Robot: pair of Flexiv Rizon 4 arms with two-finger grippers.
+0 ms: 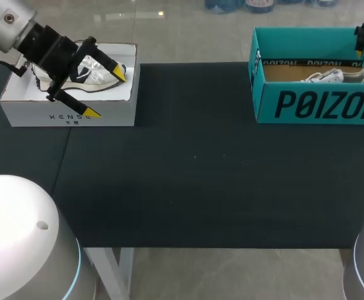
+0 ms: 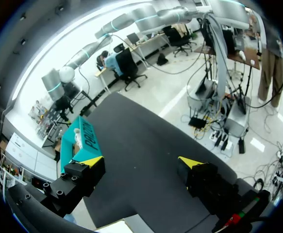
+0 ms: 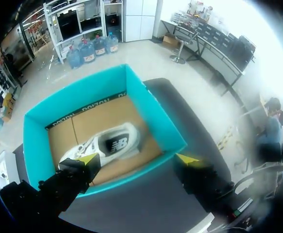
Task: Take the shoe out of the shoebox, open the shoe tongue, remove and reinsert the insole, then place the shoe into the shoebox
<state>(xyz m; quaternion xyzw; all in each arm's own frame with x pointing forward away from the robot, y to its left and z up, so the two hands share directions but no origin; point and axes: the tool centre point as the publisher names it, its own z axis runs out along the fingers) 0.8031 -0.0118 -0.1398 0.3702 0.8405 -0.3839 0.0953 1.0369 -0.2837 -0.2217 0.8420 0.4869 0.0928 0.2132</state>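
Wide open and empty, the right hand hovered over the teal shoebox at upper right, seemingly poised to lift its sneaker.

A table under dark, matte covering fills the middle of the frame in the head view, its white leg showing at lower left. Pale, glossy floor runs along the top, catching a small glint of light.

Two shoeboxes, two shoes
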